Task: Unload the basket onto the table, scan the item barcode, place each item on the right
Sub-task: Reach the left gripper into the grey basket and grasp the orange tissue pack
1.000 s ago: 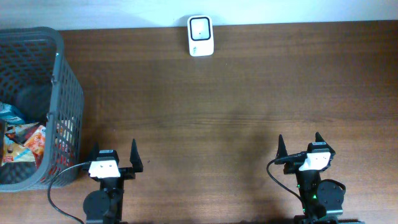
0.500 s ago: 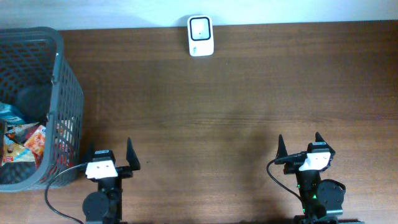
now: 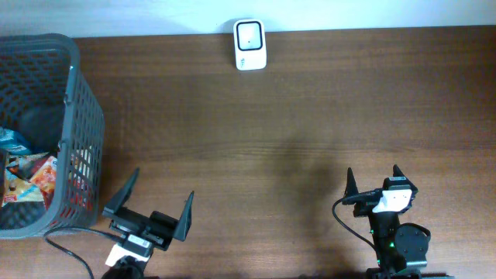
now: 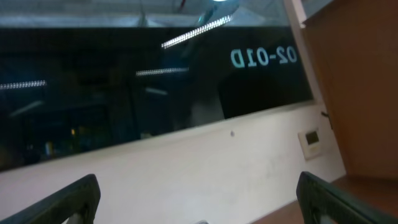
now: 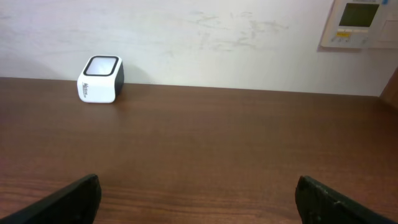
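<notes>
While I watched from the overhead camera, the left claw (image 3: 163, 183) stood at its widest, both black fingers (image 3: 124, 191) splayed well apart with nothing between them and nothing touching them. It hung over the near left part of the worktop (image 3: 279, 132), just beside the corner of the grey mesh basket (image 3: 75, 85), and it was turned at a slant. Its own wrist view was pitched upward: the left claw (image 4: 196, 186) showed only its two fingertips (image 4: 71, 202) at the bottom corners, framing a pale wall and a dark window (image 4: 124, 87) with mirrored lettering, with only a strip of worktop at the lower right.

Over on the near right side, the right claw (image 3: 373, 172) was equally wide open and empty, pointing toward the far edge. From its wrist camera, the right claw (image 5: 198, 186) bracketed bare brown wood, clear of any object.

Inside the basket lay the packets (image 3: 39, 175), orange and red ones with a blue one further back, none of them in contact with either claw. I could not make out a barcode. On the far edge, against the wall, sat the white barcode scanner (image 3: 249, 44), well apart from both claws; the right wrist view showed the barcode scanner (image 5: 99, 79) with its pale, dark-rimmed window facing up.
</notes>
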You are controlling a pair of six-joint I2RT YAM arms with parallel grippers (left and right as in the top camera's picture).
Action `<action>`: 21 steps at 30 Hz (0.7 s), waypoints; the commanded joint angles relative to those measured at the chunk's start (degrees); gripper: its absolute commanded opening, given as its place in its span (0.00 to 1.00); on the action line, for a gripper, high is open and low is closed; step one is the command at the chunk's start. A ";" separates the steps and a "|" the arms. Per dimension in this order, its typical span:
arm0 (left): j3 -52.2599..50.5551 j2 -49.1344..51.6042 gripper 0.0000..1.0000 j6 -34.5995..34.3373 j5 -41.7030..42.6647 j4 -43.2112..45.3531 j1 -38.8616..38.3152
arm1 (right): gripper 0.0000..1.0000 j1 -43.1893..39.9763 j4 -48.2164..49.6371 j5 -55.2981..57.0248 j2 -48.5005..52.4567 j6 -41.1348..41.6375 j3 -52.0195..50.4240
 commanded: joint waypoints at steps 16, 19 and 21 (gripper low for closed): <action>61.13 30.69 0.99 2.54 -2.14 -53.92 0.20 | 0.98 -0.35 -0.20 0.50 0.04 -0.39 -0.46; 72.72 41.94 0.99 4.15 10.36 -68.87 0.20 | 0.99 -0.35 -0.20 0.50 0.04 -0.39 -0.46; 74.36 45.40 0.99 4.17 10.14 -69.07 0.20 | 0.98 -0.35 -0.20 0.52 0.04 -0.39 -0.46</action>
